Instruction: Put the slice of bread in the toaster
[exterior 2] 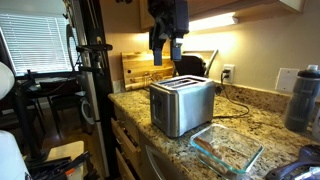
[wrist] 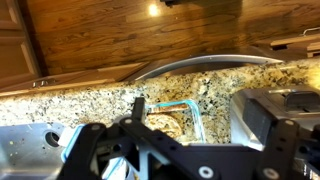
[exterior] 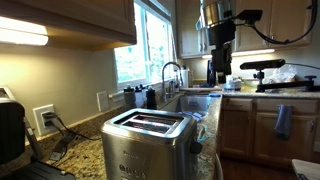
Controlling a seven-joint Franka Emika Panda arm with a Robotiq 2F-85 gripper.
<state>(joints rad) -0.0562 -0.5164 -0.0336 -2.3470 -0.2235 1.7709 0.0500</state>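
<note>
Spread across both exterior views: granite counter (exterior 2: 268, 112). Standing upright on it, slots up: the toaster (exterior 2: 182, 108). Lying flat just beside it: a glass dish (exterior 2: 205, 143). Hanging high beside the toaster, clear of it: the gripper (exterior 2: 166, 54), jaws spread wide, holding nothing. The slice of bread is the tan patch inside the dish in the wrist view. Judged the fetching step, not yet begun. Next: descend to the slice, close on it.
</note>
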